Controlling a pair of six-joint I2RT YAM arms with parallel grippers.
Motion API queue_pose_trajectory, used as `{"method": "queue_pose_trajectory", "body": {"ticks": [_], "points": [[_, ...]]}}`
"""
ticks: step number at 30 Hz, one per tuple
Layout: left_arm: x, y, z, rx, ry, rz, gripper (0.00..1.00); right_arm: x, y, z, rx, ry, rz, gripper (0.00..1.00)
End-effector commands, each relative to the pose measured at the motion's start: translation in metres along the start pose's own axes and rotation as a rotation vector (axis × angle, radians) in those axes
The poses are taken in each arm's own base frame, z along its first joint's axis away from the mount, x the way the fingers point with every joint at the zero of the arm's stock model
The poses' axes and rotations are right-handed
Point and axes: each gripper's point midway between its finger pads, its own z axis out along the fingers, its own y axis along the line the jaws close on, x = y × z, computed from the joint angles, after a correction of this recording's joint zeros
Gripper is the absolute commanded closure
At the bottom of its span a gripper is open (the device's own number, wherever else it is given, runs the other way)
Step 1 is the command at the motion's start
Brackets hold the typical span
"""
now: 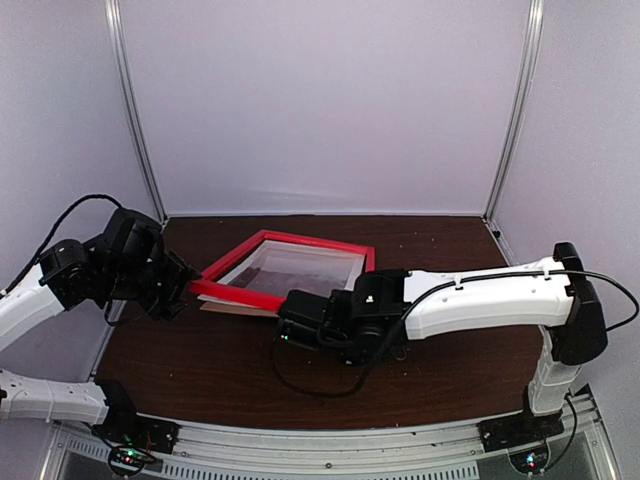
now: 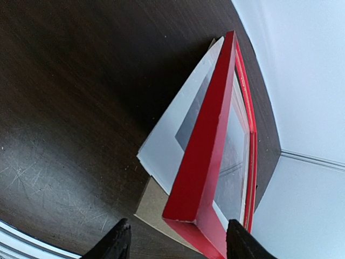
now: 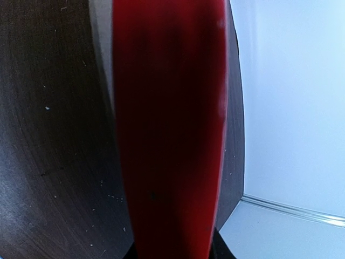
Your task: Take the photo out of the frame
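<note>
In the top external view, the frame [image 1: 235, 293] sits left of centre on the dark worktop [image 1: 200, 370]. Its long axis runs roughly left to right, dropping slightly toward the right. It is tilted, with the near red rail standing clear of the worktop. A greyish picture with a darker lower band, seemingly the photo [image 1: 295, 268], shows inside the opening. It lies beneath the frame. The left end effector [image 1: 183, 290] is at the frame's left corner. The right end effector [image 1: 290, 312] meets the near rail from the lower right, and its arm crosses in front of the frame's right part. Pale walls [image 1: 330, 100] close the upper half.

In the left wrist view, the frame's red corner points down between 2 dark fingertips [image 2: 116, 245]. They stand apart, with a gap on the left side, so this end effector is open around the corner. To the left of the rail a white mat [image 2: 167, 145] lies flat, a grey surface showing in its window. A brown backing board [image 2: 152, 208] peeks out below it.

In the right wrist view, the blurred red rail fills the centre from top to bottom. The fingertips barely show, but the right end effector appears clamped on that rail.
</note>
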Motion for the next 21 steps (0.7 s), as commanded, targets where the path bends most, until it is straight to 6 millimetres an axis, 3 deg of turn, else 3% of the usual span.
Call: {"method": "queue_pose_trajectory", "body": {"ticks": [1,6,11,18,21], "points": [[0.002,-0.005,0.008,0.016,0.011,-0.046,0.41,-0.03,0.016,-0.005,-0.137,-0.093,0.163,1.0],[0.004,-0.01,0.017,0.043,0.012,-0.062,0.52,-0.032,0.015,-0.007,-0.146,-0.104,0.178,1.0],[0.001,-0.009,0.023,0.049,-0.015,-0.082,0.71,-0.03,0.019,-0.009,-0.162,-0.112,0.192,1.0],[0.011,-0.008,0.036,0.028,0.029,-0.061,0.96,-0.017,0.026,-0.007,-0.166,-0.087,0.213,1.0],[0.017,-0.006,0.043,0.021,0.053,-0.058,1.0,-0.01,0.029,-0.006,-0.17,-0.075,0.231,0.99]]}}
